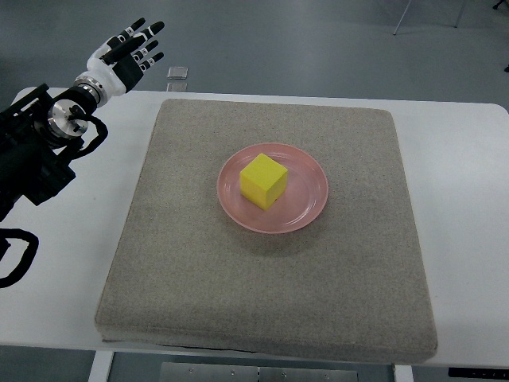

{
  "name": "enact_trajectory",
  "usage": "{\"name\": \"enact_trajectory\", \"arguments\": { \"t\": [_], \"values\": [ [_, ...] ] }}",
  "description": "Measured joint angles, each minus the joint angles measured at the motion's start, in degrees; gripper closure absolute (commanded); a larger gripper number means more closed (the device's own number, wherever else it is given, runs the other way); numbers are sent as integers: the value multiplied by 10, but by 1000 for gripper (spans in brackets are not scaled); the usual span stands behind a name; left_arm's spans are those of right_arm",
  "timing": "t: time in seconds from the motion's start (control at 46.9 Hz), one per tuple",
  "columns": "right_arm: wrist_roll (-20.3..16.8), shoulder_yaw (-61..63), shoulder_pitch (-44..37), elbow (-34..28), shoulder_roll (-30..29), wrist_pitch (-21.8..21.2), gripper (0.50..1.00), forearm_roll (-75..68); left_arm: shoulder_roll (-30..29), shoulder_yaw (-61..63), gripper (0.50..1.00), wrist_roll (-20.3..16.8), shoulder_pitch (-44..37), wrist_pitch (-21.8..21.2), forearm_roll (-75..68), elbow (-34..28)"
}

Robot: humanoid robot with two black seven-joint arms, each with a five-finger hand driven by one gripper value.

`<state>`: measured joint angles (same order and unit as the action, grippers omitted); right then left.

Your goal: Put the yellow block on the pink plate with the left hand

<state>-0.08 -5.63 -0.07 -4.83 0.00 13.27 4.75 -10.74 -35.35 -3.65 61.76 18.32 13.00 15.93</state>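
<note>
Item: yellow block (pixel 264 181). Location: resting on the pink plate (pixel 306 208), slightly left of the plate's centre, sitting flat, free of any hand. Status: placement appears complete; nothing looks left to do beyond parking the arm.

Item: pink plate. Location: middle of the grey mat (pixel 199 270), which covers most of the white table (pixel 461 159).

Item: left hand (pixel 125 49). Location: far left corner, well apart from plate and block, raised beyond the table's far edge. Fingers extended and loose, holding nothing.

Item: right hand. Not visible.

Sundries: a small pale square object (pixel 177 73) on the floor just beyond the far table edge; black cabling (pixel 20 259) at the near left. Obstructions between hand and plate: none apparent.
</note>
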Motion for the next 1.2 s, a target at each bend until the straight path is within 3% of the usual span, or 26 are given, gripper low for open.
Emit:
{"name": "enact_trajectory", "arguments": {
  "t": [0.128, 0.491, 0.832, 1.067, 1.195],
  "values": [
    [0, 0, 0, 0, 0, 0, 576, 0, 10, -25, 508, -4, -1, 21, 0, -1],
    [0, 0, 0, 0, 0, 0, 576, 0, 24, -24, 508, -20, -2, 22, -3, -6],
    [0, 0, 0, 0, 0, 0, 576, 0, 20, -27, 508, -20, 13, -23, 0, -32],
    [0, 0, 0, 0, 0, 0, 576, 0, 16, -59, 508, -20, 17, 28, 0, -36],
    [0, 0, 0, 0, 0, 0, 576, 0, 16, -64, 508, -19, 17, -6, -1, -41]
  ]
}}
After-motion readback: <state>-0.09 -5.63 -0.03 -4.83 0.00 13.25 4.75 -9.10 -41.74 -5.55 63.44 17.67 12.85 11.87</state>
